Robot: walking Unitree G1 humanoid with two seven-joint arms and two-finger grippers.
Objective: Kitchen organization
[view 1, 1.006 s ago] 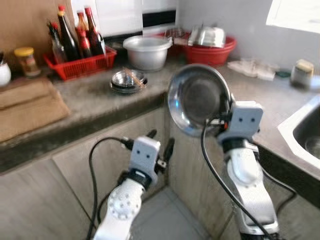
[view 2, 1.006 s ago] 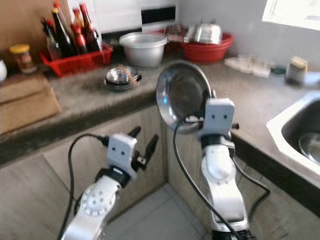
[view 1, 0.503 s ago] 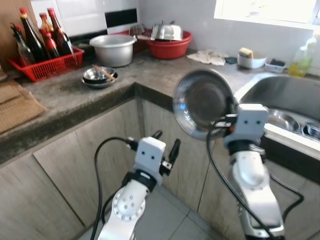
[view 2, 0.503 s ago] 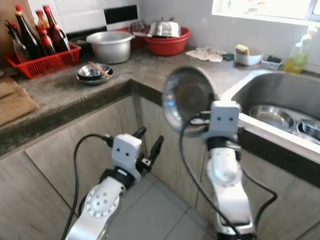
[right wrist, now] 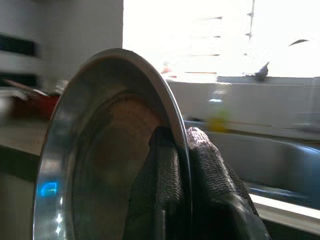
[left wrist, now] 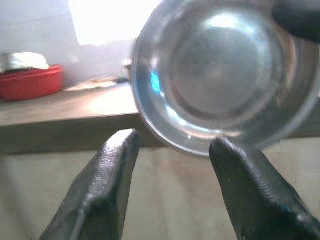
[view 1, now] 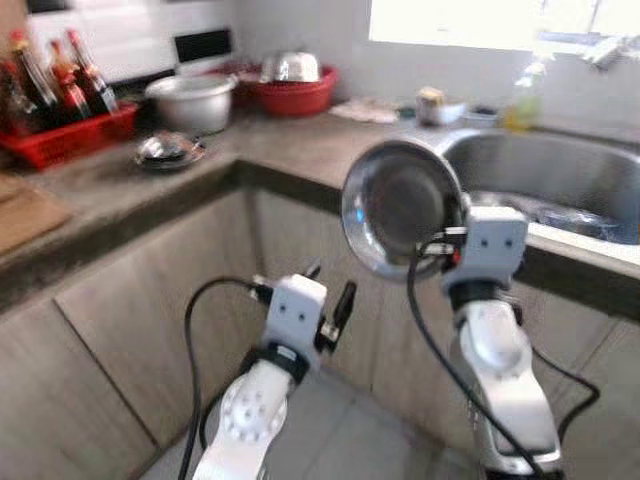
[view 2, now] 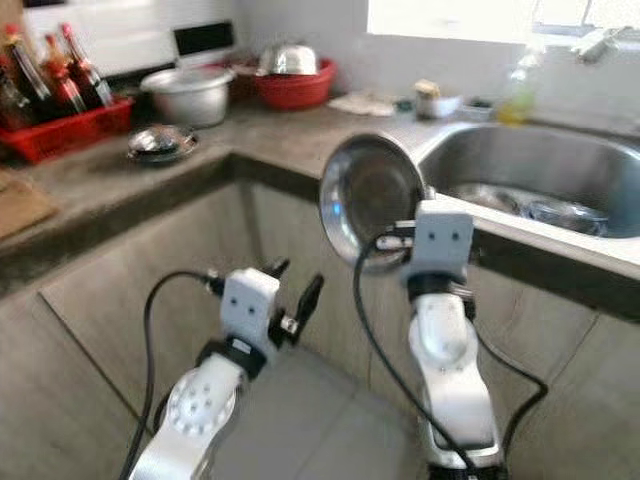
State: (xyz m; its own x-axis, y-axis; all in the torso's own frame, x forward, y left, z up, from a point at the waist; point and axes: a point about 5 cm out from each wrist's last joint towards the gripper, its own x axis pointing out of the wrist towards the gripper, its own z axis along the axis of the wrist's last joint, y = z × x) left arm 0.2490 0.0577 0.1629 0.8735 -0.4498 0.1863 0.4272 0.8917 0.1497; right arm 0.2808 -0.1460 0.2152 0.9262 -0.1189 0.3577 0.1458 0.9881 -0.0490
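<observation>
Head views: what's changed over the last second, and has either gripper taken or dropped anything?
The whole robot moved: it swung right, so the sink is now in front and the red crate sits at the left edge. Nothing was taken or let go. The right gripper stays clamped on the steel plate, held upright on edge. The left gripper remains open, low before the cabinets.

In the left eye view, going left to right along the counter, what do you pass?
Red basket of bottles → stacked small bowls → grey pot → red basin → sink.
</observation>
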